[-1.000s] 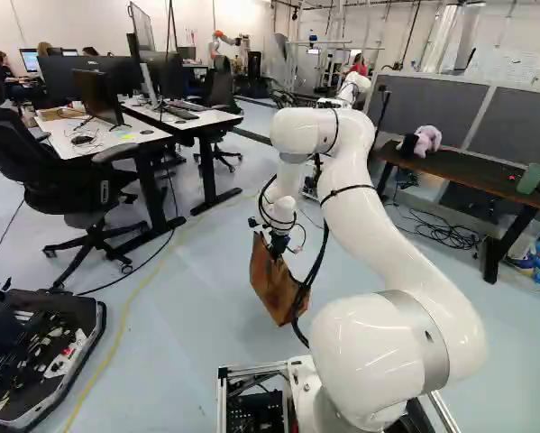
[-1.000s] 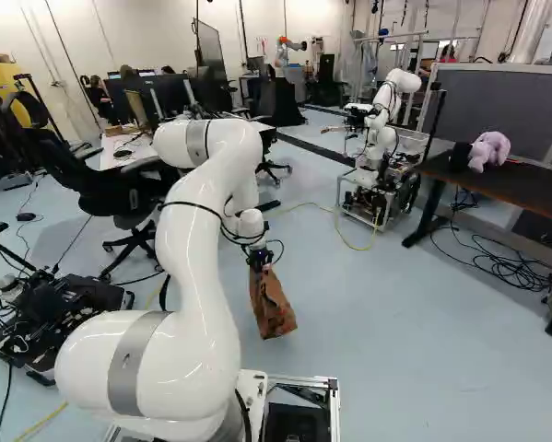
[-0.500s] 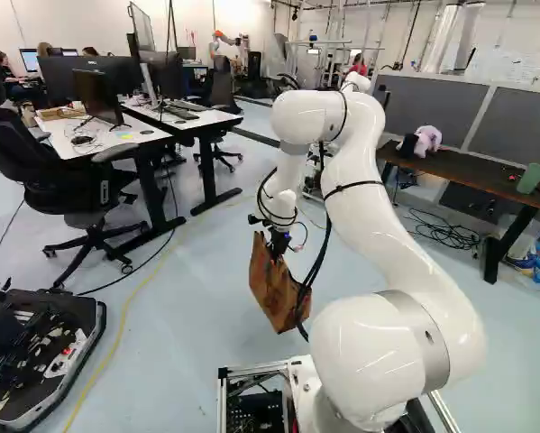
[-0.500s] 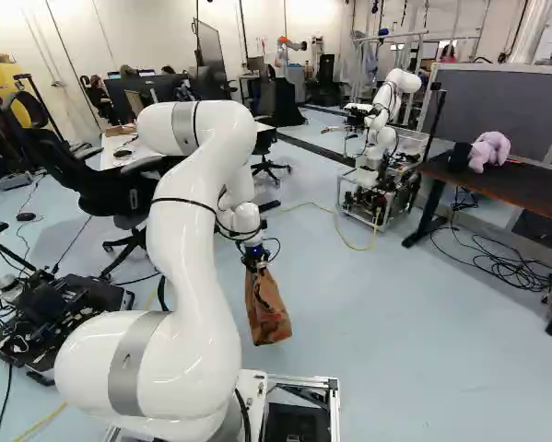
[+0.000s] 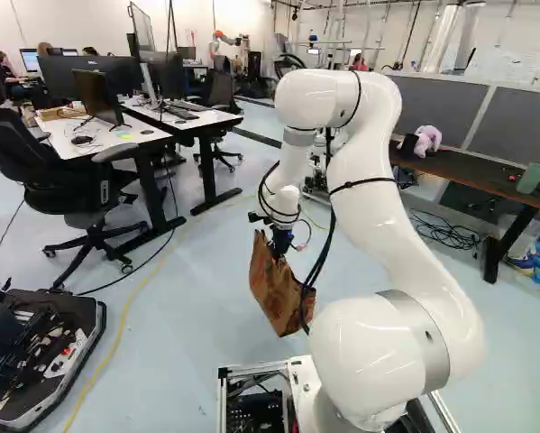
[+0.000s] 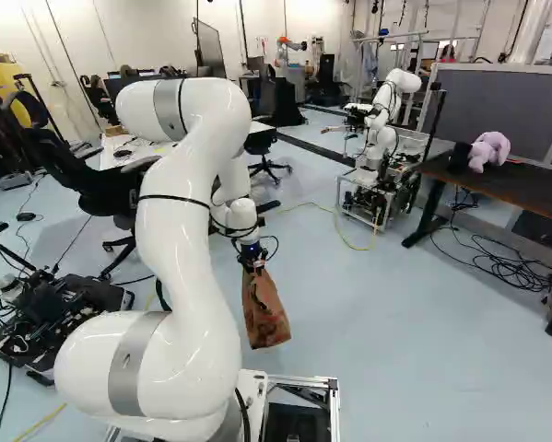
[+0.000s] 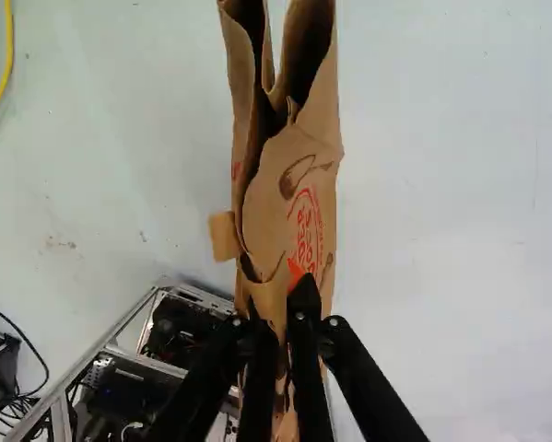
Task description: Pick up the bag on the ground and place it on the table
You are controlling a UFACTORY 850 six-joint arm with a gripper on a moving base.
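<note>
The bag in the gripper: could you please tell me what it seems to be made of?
The bag looks like plain brown paper, probably kraft, with a matte finish: it shows crisp folds, thin stiff edges and red printing straight on its surface.

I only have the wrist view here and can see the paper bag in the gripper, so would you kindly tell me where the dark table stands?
Observer: The dark table is at the right side of the right base view, to the right of the paper bag.
Operator: Thank you. Is there anything on it that I should keep the bag away from?
Observer: Yes, a purple plush toy sits on it, toward the end nearer another robot.
</note>
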